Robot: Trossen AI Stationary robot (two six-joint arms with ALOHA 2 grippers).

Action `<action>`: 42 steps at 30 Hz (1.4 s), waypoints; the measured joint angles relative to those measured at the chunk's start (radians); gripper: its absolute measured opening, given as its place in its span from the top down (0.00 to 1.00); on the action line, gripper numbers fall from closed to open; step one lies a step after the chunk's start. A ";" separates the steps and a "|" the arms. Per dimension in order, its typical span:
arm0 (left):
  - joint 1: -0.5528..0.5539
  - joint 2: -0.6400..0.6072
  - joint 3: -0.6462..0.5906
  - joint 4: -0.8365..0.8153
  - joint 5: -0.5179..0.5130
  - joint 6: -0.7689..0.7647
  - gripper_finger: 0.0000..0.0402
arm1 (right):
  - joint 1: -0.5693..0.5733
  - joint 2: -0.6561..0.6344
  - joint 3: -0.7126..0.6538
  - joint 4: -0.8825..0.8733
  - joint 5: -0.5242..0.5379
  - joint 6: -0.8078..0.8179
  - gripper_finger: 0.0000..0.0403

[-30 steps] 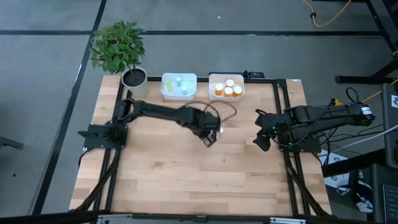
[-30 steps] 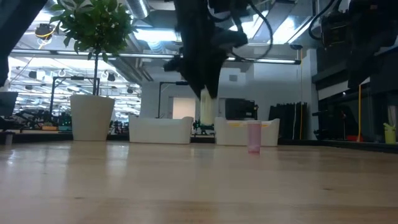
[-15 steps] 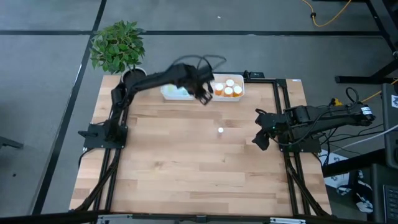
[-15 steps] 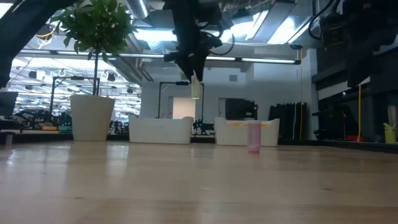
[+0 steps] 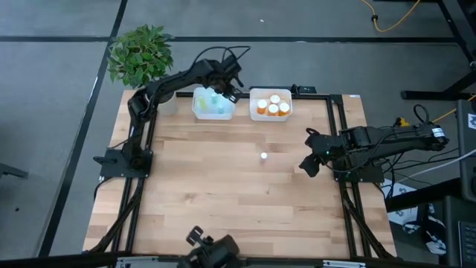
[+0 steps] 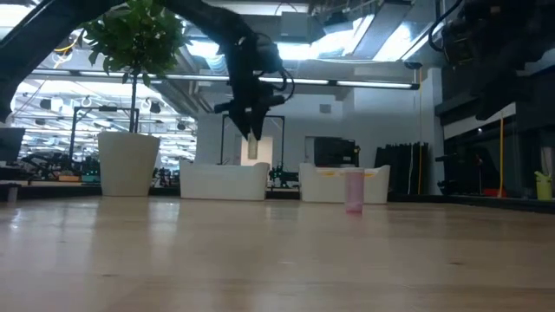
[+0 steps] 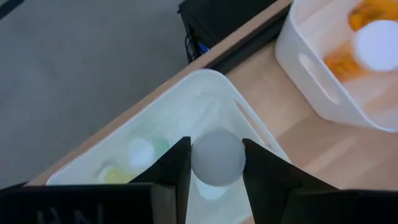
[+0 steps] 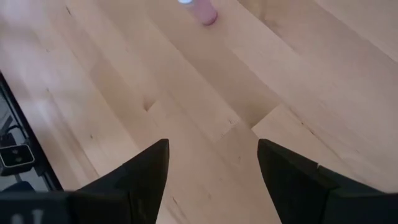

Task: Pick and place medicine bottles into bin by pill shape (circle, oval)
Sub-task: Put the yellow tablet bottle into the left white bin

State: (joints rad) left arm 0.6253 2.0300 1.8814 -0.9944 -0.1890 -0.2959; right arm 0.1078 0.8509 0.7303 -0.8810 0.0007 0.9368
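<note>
My left gripper hovers over the left white bin at the table's far edge, shut on a small pale medicine bottle with a white cap. That bin holds pale green and bluish bottles. The right white bin holds orange bottles. One pinkish bottle stands upright on its base mid-table. My right gripper waits open to the right of it, with nothing between its fingers. My left gripper pinches the small bottle between its two fingers, on opposite sides just under the cap. The fingers slant steeply down from above. The bottle hangs upright below the fingertips, lifted clear above the left bin.
A potted plant in a white pot stands at the far left corner beside the left bin. A dark object shows at the table's near edge. Bare wood lies between the bins and the near edge.
My left gripper has carried the small bottle from the middle of the table toward the far edge and leftward, rising a little, and now stands over the left bin. The bottle stays in its fingers throughout. The pinkish bottle has not moved.
</note>
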 joint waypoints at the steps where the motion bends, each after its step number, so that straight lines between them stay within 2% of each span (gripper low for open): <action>1: 0.005 0.000 -0.014 0.019 0.000 0.008 0.73 | 0.000 0.000 0.000 0.000 0.005 0.002 0.39; 12: 0.030 0.001 -0.176 0.188 0.005 0.040 0.73 | 0.000 0.000 0.000 0.001 0.007 0.005 0.39; 24: 0.037 0.001 -0.270 0.299 0.024 0.044 0.73 | 0.000 0.000 0.000 0.001 0.008 0.005 0.39; 38: 0.042 0.001 -0.314 0.358 0.031 0.045 0.73 | 0.000 0.000 0.000 0.001 0.008 0.006 0.39; 42: 0.042 0.001 -0.314 0.359 0.040 0.092 0.73 | 0.000 0.000 0.000 0.001 0.008 0.006 0.39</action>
State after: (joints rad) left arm 0.6674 2.0310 1.5673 -0.6352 -0.1490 -0.2036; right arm 0.1078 0.8509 0.7303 -0.8800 0.0082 0.9424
